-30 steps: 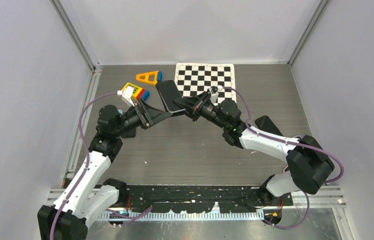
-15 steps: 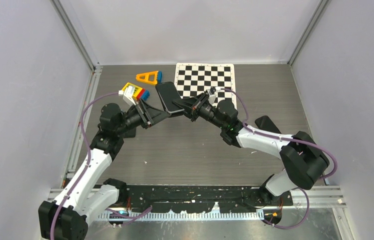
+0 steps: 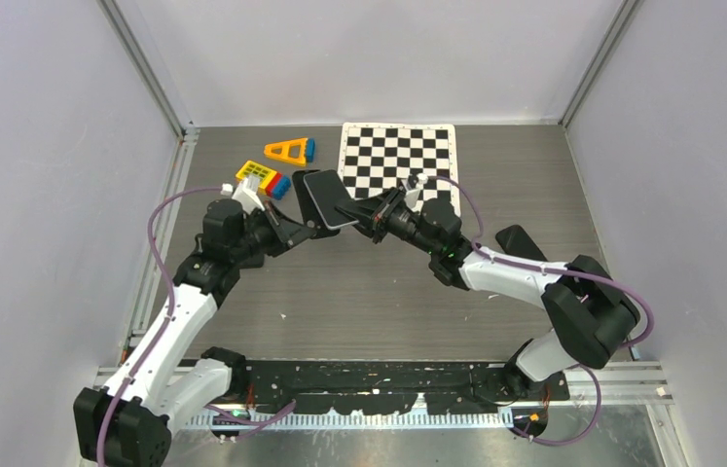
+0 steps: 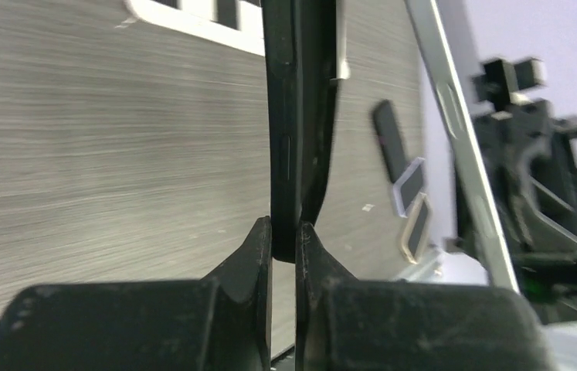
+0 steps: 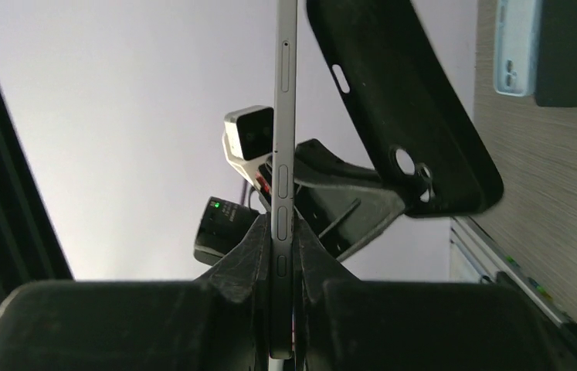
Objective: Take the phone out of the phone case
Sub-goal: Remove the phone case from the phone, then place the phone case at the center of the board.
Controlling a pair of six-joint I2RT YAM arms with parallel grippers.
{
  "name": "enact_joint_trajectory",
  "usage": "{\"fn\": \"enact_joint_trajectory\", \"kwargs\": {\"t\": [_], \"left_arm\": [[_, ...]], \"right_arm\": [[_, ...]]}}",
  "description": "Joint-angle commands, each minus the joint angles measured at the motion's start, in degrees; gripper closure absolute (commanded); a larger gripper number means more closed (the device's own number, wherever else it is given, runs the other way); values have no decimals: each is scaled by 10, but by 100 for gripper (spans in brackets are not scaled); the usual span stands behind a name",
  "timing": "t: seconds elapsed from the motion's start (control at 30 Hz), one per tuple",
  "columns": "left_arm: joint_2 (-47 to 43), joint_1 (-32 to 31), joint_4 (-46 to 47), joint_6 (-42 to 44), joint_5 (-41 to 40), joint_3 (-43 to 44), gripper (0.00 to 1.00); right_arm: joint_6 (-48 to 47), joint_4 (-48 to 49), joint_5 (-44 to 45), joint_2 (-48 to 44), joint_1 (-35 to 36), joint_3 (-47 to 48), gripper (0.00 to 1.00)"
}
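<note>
Both arms hold their loads up above the table's middle. The black phone case (image 5: 401,108), with a round camera hole, is pinched at its lower edge by my left gripper (image 4: 283,232), which is shut on it. The slim grey phone (image 5: 283,154), seen edge-on, is clamped in my right gripper (image 5: 283,224). The case tilts away from the phone, with a gap between them. From the left wrist, the case (image 4: 289,139) stands upright and the phone (image 4: 463,154) is off to the right. From above, the case (image 3: 325,195) sits between the left gripper (image 3: 308,229) and the right gripper (image 3: 364,209).
A checkerboard mat (image 3: 398,156) lies at the back. An orange triangle toy (image 3: 289,150) and a yellow-blue block (image 3: 262,177) sit back left. A light-blue case (image 5: 515,46) and a dark slab (image 5: 567,50) rest on the table to the left, near the left arm.
My left gripper has closed onto the case's edge. Both grippers and their load have shifted lower.
</note>
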Motion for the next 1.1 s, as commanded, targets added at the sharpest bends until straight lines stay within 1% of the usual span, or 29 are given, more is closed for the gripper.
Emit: {"fn": "enact_joint_trajectory", "kwargs": {"t": [0.0, 0.13, 0.17, 0.27, 0.33, 0.43, 0.57, 0.63, 0.67, 0.77, 0.87, 0.93, 0.97, 1.0, 1.07], "left_arm": [[9, 4, -65, 81, -100, 16, 100], [35, 4, -60, 84, -108, -13, 100], [44, 4, -60, 86, -104, -18, 100], [81, 4, -74, 100, -97, -19, 100], [115, 4, -94, 118, -97, -4, 100], [166, 6, -127, 148, -94, 33, 100], [225, 8, -155, 185, -83, 80, 100], [254, 15, -166, 190, -81, 98, 99], [270, 20, -176, 189, -82, 110, 96], [319, 30, -197, 184, -91, 144, 91], [360, 35, -215, 182, -96, 160, 86], [372, 36, -227, 182, -116, 163, 84], [372, 36, -232, 182, -130, 161, 81], [370, 35, -238, 184, -142, 162, 77], [363, 35, -256, 184, -162, 169, 63]], "right_arm": [[-77, -52, -31, -61, -2, 18, 99], [-162, -188, -7, -110, -2, 30, 99], [-193, -241, 10, -116, -1, 39, 99], [-253, -321, 53, -135, -2, 48, 99], [-274, -340, 71, -134, -1, 50, 99], [-280, -329, 78, -115, -1, 44, 99], [-274, -291, 77, -83, -1, 36, 99], [-275, -280, 80, -67, -1, 35, 99], [-277, -265, 88, -62, -1, 33, 99], [-270, -221, 110, -23, -1, 20, 99], [-276, -189, 118, 14, -1, 25, 99], [-280, -171, 121, 41, -1, 32, 99], [-283, -168, 123, 57, -1, 35, 99], [-285, -164, 125, 73, -1, 41, 99], [-290, -155, 128, 96, -1, 49, 99]]}}
